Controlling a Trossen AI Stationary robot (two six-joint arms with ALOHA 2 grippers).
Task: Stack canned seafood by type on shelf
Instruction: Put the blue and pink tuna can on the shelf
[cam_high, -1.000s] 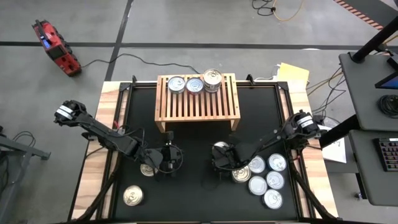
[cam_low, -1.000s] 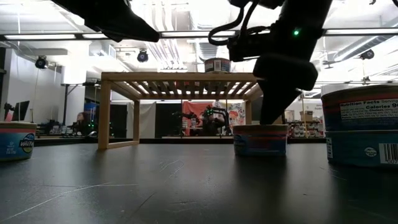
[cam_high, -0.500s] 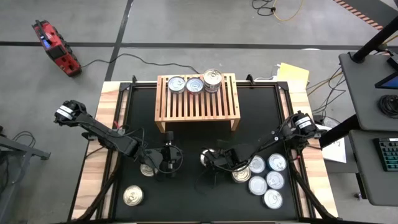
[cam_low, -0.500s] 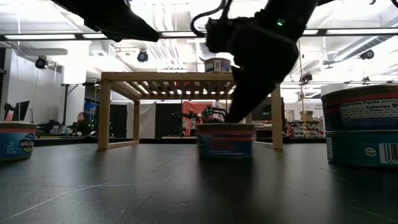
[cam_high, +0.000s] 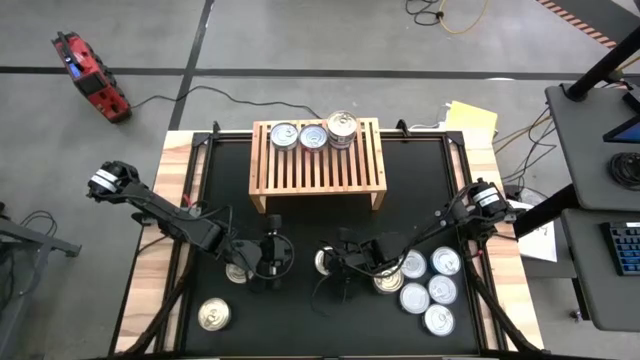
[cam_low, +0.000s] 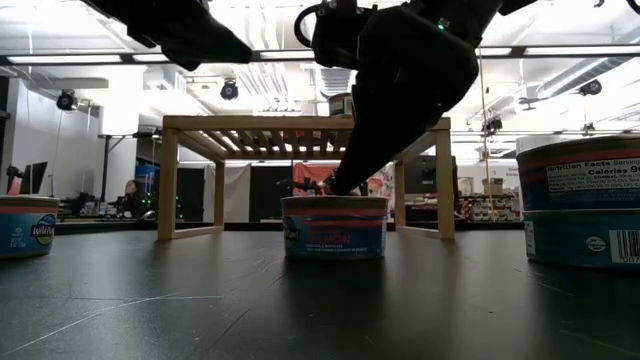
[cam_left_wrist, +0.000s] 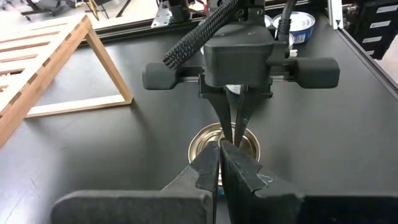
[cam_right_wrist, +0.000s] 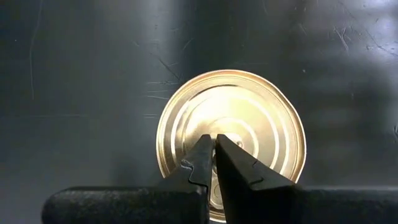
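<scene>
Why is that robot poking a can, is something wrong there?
Nothing looks spilled or damaged. The right gripper, fingers shut, presses its tips on a gold-lidded can instead of gripping its sides. The can stands upright on the table.

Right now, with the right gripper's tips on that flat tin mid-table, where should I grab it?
By the side wall, from straight above. The flat tin stands upright, its smooth lid offers nothing to pinch, and the right gripper rests on the lid with fingers shut. I would open the fingers across its width.

The high view looks straight down on the whole worktop; the low view looks level across it; both wrist views sit close above one gold-lidded can.
</scene>
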